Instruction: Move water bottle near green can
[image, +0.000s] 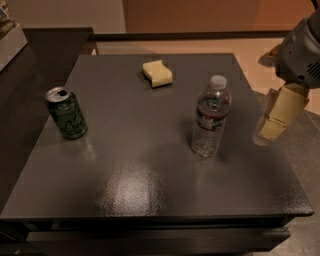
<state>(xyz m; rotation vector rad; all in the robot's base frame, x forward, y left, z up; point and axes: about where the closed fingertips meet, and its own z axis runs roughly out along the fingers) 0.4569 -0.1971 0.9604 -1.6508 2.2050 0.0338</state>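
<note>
The water bottle (210, 117) stands upright right of the middle of the dark table (140, 175); it is clear, with a white cap and a dark label band. The green can (66, 113) stands upright near the table's left edge, far from the bottle. My gripper (272, 126) hangs at the right, over the table's right edge, a little to the right of the bottle and apart from it. It holds nothing that I can see.
A pale yellow sponge (157, 73) lies at the back middle of the table. A dark counter (30, 75) runs along the left side. The floor (305, 145) lies beyond the table's right edge.
</note>
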